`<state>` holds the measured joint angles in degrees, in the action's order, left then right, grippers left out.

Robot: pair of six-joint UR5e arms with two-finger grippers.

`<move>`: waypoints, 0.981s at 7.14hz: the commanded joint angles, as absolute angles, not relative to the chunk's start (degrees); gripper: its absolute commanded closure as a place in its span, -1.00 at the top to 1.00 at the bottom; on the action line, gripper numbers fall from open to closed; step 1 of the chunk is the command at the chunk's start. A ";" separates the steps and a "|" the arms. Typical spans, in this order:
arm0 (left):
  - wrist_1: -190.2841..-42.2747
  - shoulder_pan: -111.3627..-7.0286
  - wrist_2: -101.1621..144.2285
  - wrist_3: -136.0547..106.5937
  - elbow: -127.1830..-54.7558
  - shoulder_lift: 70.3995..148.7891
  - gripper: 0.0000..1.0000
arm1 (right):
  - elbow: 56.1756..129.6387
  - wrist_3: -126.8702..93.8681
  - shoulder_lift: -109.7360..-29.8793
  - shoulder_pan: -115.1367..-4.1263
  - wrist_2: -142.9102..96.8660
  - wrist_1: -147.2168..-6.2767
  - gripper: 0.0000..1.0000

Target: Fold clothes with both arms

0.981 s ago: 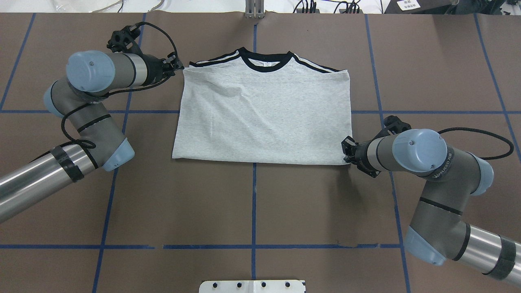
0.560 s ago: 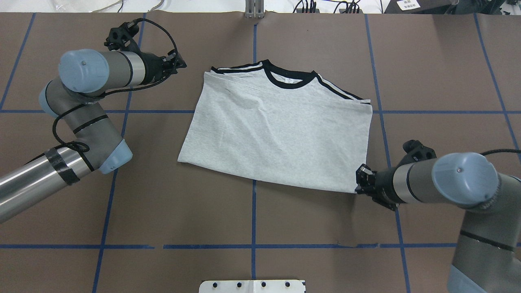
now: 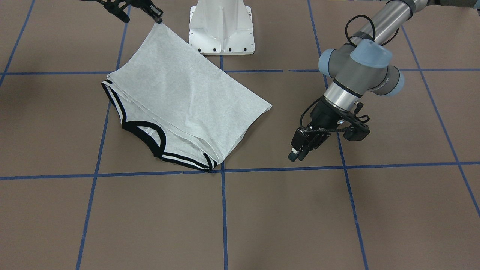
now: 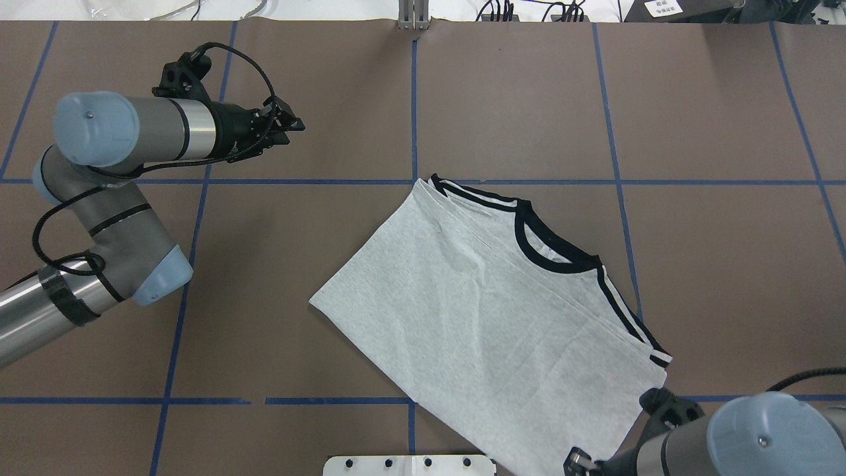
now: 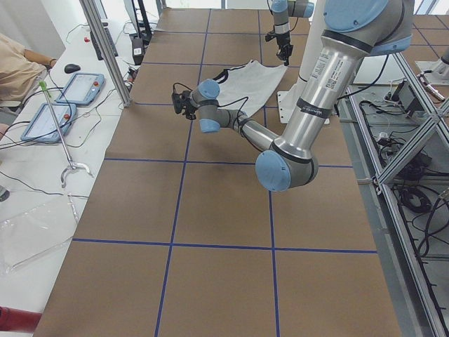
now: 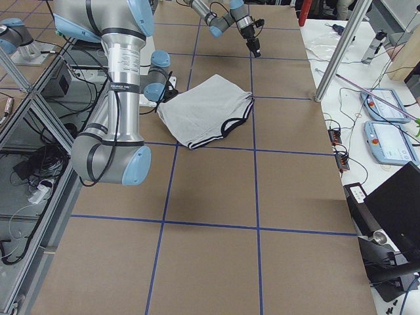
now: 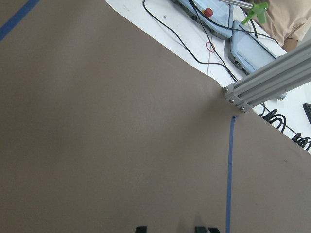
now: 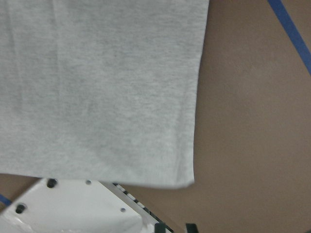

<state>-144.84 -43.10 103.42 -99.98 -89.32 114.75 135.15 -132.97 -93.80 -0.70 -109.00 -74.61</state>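
Note:
The grey T-shirt [image 4: 489,324] lies folded and skewed on the brown table, its black collar [image 4: 548,254] towards the right and its print hidden. It also shows in the front view [image 3: 180,97]. My right gripper [image 4: 574,463] is at the near edge by the shirt's hem corner. In the right wrist view its fingertips [image 8: 160,228] stand apart, and the shirt [image 8: 97,87] ends just ahead of them, not between them. My left gripper [image 4: 299,123] hovers open and empty over bare table at the far left, well clear of the shirt [image 3: 294,156].
The white pedestal base [image 3: 221,33] stands right beside the shirt's hem edge at the near side [image 4: 410,465]. An aluminium post [image 4: 413,16] stands at the far edge. Blue tape lines grid the table. Cables and pendants lie beyond the far edge.
The shirt slid towards the robot and to the right and turned, pulled by my right gripper. The left gripper stayed at the far left.

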 commanded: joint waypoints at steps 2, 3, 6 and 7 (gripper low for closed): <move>-144.93 -32.22 103.45 -114.46 -98.16 106.98 0.23 | 135.44 -134.21 -91.95 -9.25 -109.42 -75.15 1.00; -144.93 -28.51 103.27 -118.70 -99.04 104.79 0.27 | 134.05 -132.99 -87.58 -19.41 -109.77 -75.49 1.00; -140.75 -21.02 96.79 -126.30 -98.88 104.41 0.32 | 127.63 -124.81 -83.59 -26.80 -109.51 -75.50 1.00; -136.01 -20.66 96.33 -126.30 -99.05 106.07 0.31 | 127.62 -124.72 -83.50 -26.89 -109.51 -75.50 1.00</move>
